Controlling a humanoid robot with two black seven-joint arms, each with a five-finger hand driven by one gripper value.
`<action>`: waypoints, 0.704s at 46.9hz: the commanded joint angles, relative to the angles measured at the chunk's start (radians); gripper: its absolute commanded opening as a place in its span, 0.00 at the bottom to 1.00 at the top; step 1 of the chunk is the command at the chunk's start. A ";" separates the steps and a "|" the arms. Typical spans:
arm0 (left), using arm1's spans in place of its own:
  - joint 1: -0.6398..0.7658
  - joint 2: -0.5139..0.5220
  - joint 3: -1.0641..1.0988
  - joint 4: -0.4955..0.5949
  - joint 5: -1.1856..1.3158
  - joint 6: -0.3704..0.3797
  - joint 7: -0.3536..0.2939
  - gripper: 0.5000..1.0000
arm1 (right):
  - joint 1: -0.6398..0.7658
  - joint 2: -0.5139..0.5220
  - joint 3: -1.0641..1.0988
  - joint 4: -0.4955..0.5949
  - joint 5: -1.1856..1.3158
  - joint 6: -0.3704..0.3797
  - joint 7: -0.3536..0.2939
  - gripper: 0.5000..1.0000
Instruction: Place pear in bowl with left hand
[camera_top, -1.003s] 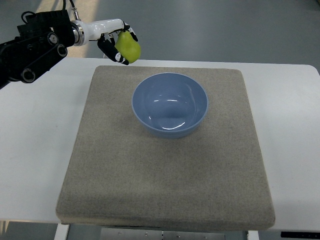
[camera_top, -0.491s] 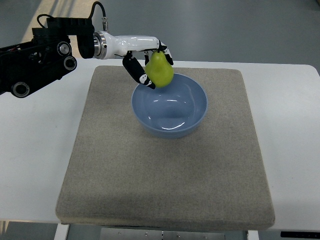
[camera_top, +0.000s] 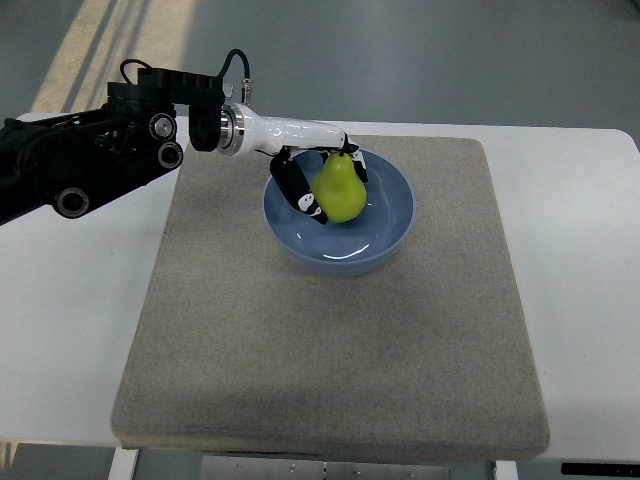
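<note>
One second has carried the left hand (camera_top: 322, 185) from beyond the beige mat's (camera_top: 330, 360) eleven o'clock corner to over the blue plastic bowl (camera_top: 385, 225), fingers curled around the yellow-green pear (camera_top: 340, 190); release likely comes next.

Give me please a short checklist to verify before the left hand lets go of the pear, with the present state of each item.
1. Left hand has its fingers closed around the pear: ok.
2. Pear is over the opening of the blue bowl, inside the rim line: ok.
3. Pear already rests on the bowl floor: cannot tell from this steep view.
4. Bowl interior is free of other items: ok.
5. Bowl sits upright on the grey mat, away from the mat edges: ok.
6. Right arm is clear of the bowl: ok, it does not show in the picture.
</note>
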 joint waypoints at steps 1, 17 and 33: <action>-0.008 -0.001 -0.002 0.004 -0.012 0.002 0.000 0.97 | 0.000 0.000 0.000 0.000 0.000 0.000 0.000 0.85; -0.023 0.021 -0.080 0.063 -0.300 0.009 0.000 0.99 | 0.000 0.000 0.000 0.000 0.000 0.000 0.000 0.85; -0.017 0.108 -0.174 0.191 -0.736 0.011 0.015 0.99 | 0.000 0.000 0.000 0.000 0.000 0.000 0.000 0.85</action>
